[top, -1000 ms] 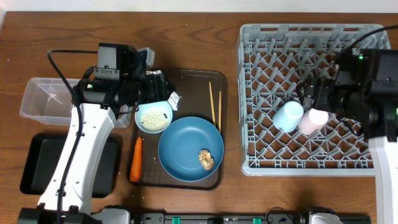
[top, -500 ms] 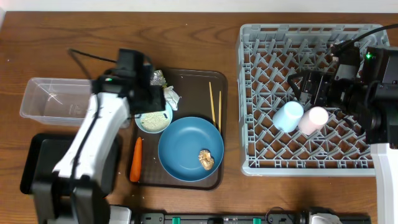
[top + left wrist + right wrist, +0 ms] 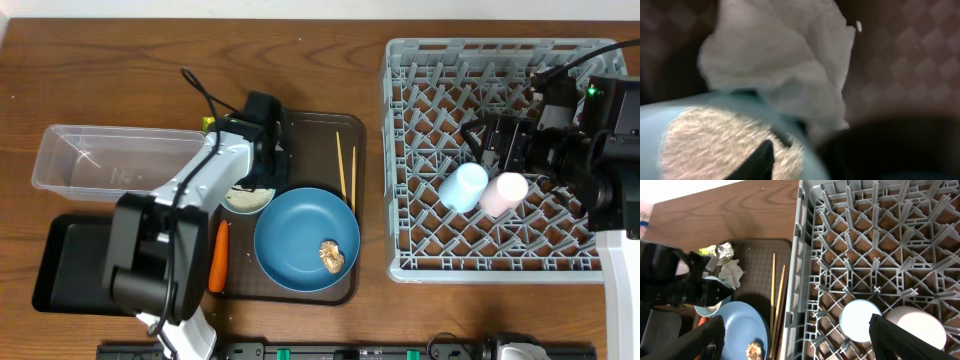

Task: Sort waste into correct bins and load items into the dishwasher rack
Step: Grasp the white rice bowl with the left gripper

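The white tissue lies on the brown tray, right at the rim of the small bowl of rice. My left jaws hang just over it, very close, with one dark tip above the rice. I cannot tell if they pinch it. My right jaws are spread wide above the rack, holding nothing.

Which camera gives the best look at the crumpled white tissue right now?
The left wrist view: the tissue fills much of the frame, close up though a little blurred. The right wrist view shows it small, on the brown tray beside the wrapper. Overhead, the left arm mostly hides it.
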{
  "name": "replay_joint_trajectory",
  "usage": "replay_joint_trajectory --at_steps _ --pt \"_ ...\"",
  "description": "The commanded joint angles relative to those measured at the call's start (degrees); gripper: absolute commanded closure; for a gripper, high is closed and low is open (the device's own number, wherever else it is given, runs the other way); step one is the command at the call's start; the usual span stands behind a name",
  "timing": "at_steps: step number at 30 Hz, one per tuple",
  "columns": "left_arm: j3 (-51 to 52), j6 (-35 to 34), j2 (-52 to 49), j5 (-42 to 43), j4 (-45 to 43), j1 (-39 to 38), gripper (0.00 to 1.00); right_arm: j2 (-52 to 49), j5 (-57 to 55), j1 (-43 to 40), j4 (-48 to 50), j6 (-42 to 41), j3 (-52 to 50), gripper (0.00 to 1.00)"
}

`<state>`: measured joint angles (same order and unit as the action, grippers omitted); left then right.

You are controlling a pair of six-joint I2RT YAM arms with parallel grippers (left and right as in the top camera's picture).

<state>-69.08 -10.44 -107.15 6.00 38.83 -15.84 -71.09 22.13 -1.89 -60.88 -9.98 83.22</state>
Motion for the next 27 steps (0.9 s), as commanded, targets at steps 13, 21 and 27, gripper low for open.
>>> replay_joint_trajectory --at_steps 13,21,27 --pt "0.35 0.35 -1.73 -2.64 -1.90 -1.51 0.94 -0.07 0.57 0.79 -0.20 0.63 0.55 0.16" --pt "-2.43 -0.42 2.19 -2.64 3.74 -4.02 0.94 -0.07 0.37 0.79 -0.20 0.66 0.55 0.15" --pt "-3.21 -4.31 11.32 -2.49 8.48 -4.61 0.94 -0.07 0.39 0.79 0.24 0.61 0.55 0.15"
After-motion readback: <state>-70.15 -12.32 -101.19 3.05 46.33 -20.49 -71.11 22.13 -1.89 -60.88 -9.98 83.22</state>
